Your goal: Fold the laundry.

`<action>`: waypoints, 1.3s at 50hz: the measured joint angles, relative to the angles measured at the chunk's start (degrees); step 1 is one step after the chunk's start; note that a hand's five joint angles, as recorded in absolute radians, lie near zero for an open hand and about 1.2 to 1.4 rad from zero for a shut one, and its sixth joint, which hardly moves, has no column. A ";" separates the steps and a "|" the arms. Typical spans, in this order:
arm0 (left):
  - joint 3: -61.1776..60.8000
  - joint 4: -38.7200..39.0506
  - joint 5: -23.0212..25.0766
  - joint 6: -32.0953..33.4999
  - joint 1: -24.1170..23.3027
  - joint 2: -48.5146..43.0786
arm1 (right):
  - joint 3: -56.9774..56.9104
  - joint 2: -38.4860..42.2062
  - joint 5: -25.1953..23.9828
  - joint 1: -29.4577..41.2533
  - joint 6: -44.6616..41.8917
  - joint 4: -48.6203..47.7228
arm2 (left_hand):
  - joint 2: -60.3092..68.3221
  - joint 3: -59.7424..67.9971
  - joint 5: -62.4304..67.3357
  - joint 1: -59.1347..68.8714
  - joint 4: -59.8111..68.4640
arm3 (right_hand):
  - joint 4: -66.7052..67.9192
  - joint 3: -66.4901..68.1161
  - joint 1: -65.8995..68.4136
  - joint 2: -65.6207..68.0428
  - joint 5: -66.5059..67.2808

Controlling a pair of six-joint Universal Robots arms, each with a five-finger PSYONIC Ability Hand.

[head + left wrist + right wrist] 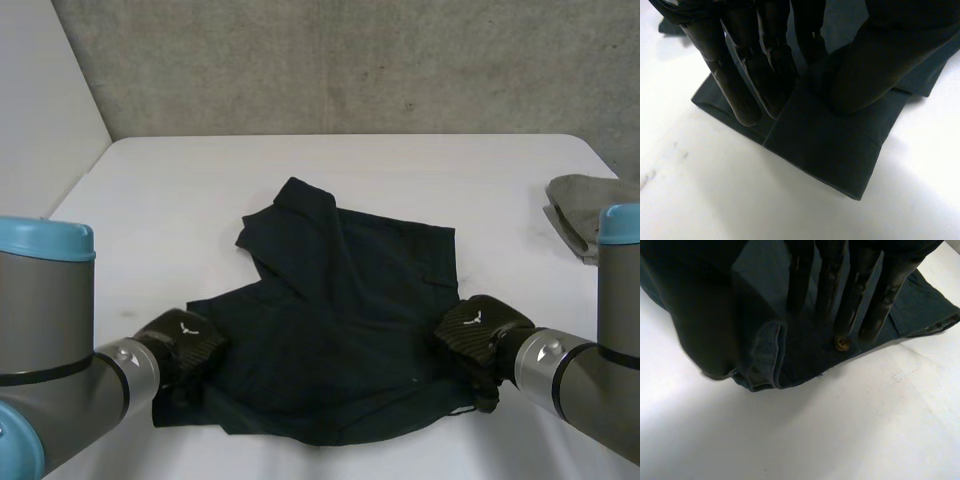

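Taking hold of dark navy crumpled fabric garment point(340, 330): my left hand point(185, 345) on near-left corner, my right hand point(478, 330) on near-right corner, fingers straight, close together.

The dark garment point(340, 320), it seems a shirt, lies mostly flat in the middle of the table point(180, 200), its far left part folded over. A grey cloth point(575, 210) lies folded at the right edge.
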 measured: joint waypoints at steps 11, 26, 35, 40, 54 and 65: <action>1.37 0.54 -0.07 0.04 -0.59 -0.31 | 0.42 -0.50 -4.91 -1.38 1.74 7.75 | 0.00 0.00 0.00 0.00 0.00 | -11.85 -11.51 -9.22 -11.07 -12.06; 3.71 0.71 0.10 -1.29 0.18 -0.80 | 6.38 -0.68 -4.06 -0.43 1.90 -0.12 | 0.00 0.00 -0.01 0.00 0.00 | 11.87 11.82 8.42 12.59 10.69; 4.49 0.66 0.21 -1.42 0.03 -2.48 | 5.76 -0.23 0.29 -0.35 1.32 -9.09 | 0.00 0.00 -0.01 -0.01 0.00 | 33.79 33.24 25.39 32.15 31.47; 8.09 1.05 0.23 -1.22 -0.14 -6.32 | 0.65 2.94 2.89 0.40 0.73 -11.52 | 0.07 0.09 -0.01 -0.01 0.05 | 33.87 33.24 25.39 32.15 31.47; 30.42 25.26 0.00 -0.62 1.76 -12.73 | -36.57 15.55 11.63 5.95 -0.89 -14.75 | 0.16 0.23 -0.01 -0.01 0.25 | 33.88 33.40 25.45 32.15 31.88; 34.04 66.14 -1.60 -2.95 2.95 -6.29 | -58.28 17.50 13.59 6.24 -0.68 -45.18 | 0.18 0.24 -0.01 -0.01 0.26 | 33.88 33.45 25.45 32.15 31.93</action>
